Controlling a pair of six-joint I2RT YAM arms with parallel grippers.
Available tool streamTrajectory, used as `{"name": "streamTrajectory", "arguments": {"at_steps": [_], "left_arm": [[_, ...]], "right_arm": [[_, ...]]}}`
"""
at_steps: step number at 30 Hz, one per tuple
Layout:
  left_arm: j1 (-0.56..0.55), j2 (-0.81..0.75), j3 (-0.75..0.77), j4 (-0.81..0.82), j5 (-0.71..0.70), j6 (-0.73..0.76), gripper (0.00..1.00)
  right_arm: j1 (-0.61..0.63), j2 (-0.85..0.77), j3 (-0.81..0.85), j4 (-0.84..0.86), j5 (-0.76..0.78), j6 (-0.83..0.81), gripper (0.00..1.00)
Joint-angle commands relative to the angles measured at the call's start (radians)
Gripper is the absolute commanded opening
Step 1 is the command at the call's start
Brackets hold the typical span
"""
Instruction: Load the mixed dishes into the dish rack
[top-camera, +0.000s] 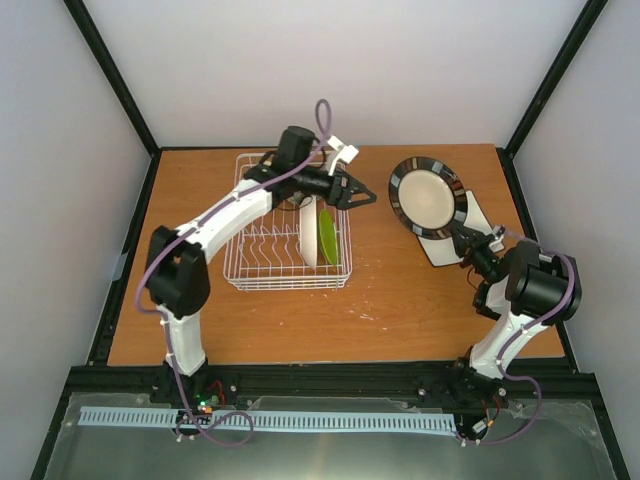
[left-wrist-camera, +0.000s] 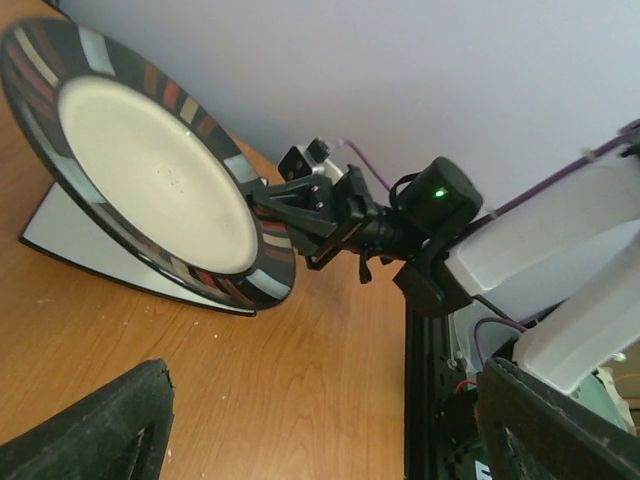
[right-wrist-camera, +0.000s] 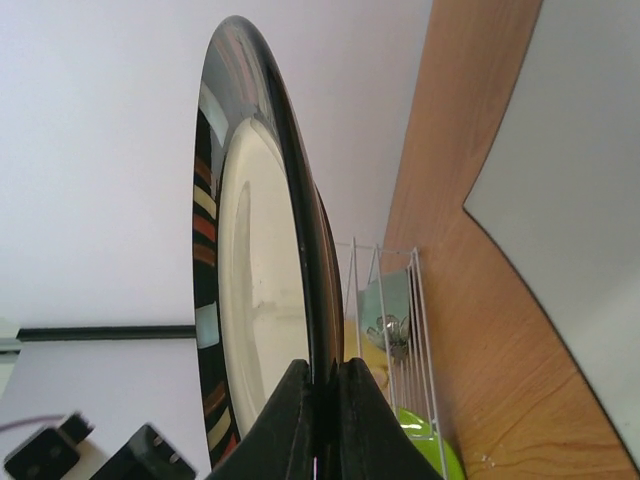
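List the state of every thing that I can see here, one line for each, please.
dark-rimmed cream plate: raised off the table, tilted, gripped at its rim.
square white plate: flat on the table, under the raised plate.
dish rack: on the table, partly loaded.
small lime-green plate: upright on edge in the rack.
left gripper: open, empty.
right gripper: shut on the dark-rimmed cream plate.

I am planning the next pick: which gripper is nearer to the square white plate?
Right. The right gripper, shut on the dark-rimmed cream plate, is at the square white plate's edge; the left gripper is apart, open beside the dish rack.
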Motion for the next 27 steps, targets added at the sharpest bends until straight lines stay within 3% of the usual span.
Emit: {"name": "streamTrajectory", "arguments": {"at_steps": [1,10,18,20,22,23,27], "left_arm": [[-0.053,0.117,0.142,-0.067,-0.024,0.036,0.83],[-0.088,0.274,0.339,-0.107,-0.025,0.021,0.86],[-0.099,0.332,0.389,-0.094,-0.034,0.008,0.85],[-0.099,0.346,0.400,-0.090,-0.036,-0.001,0.71],[-0.100,0.362,0.414,-0.091,-0.035,-0.009,0.46],[-0.101,0.370,0.423,-0.095,-0.034,-0.010,0.38],[-0.105,0.391,0.450,-0.116,-0.030,-0.013,0.22]], "right_arm": [[0.028,-0.075,0.008,0.201,-0.034,0.031,0.03],[0.091,-0.138,0.025,0.201,-0.031,0.067,0.03],[0.163,-0.154,0.046,0.200,-0.030,0.079,0.03],[0.182,-0.157,0.049,0.200,-0.031,0.079,0.03],[0.206,-0.157,0.054,0.200,-0.028,0.078,0.03],[0.218,-0.154,0.057,0.201,-0.028,0.077,0.03],[0.277,-0.142,0.075,0.200,-0.030,0.068,0.03]]}}
